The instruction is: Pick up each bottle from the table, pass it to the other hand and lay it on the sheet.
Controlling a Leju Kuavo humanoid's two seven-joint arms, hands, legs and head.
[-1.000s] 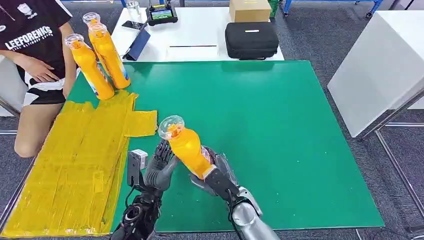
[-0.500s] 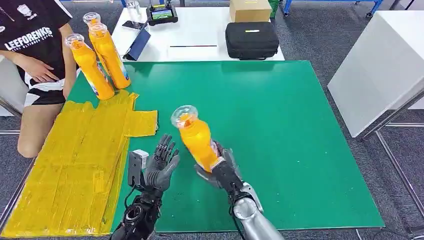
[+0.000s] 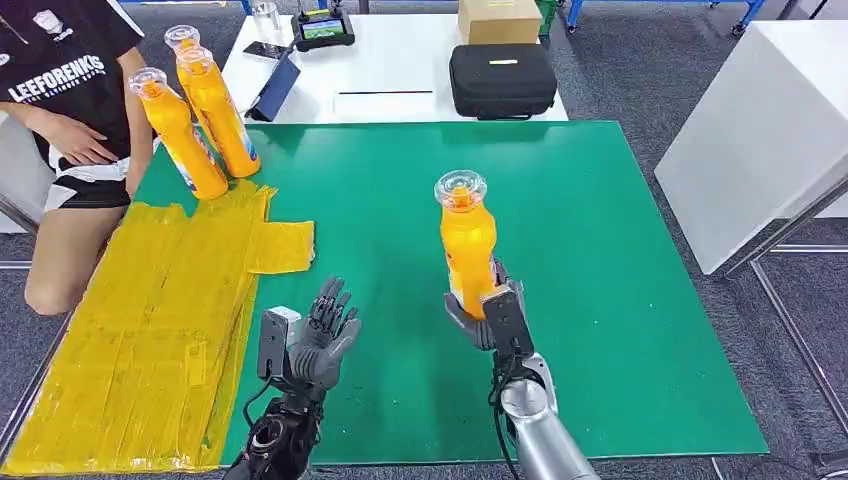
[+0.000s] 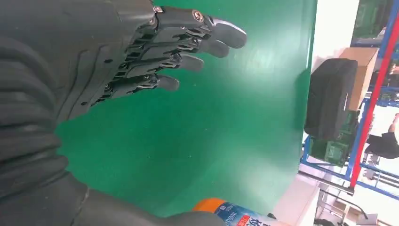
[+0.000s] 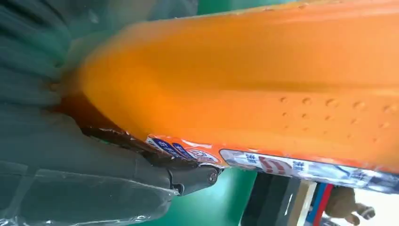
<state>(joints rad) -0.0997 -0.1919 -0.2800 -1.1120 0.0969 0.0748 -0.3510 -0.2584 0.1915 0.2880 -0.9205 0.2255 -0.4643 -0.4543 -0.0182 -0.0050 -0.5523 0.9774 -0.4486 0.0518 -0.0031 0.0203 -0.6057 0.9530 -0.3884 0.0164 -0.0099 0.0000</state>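
Looking from your head view, the right hand (image 3: pixel 487 312) grips the orange bottle (image 3: pixel 467 245) upright, cap up, above the green table (image 3: pixel 600 260); the right wrist view adds its label. Left hand (image 3: pixel 322 335) spreads its fingers, holding nothing.

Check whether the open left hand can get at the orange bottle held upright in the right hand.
Probably yes: the left hand is open, and only bare green mat lies between it and the orange bottle gripped low by the right hand.

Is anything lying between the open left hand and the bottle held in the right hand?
No. In the head view, bare green mat separates the left hand from the bottle.
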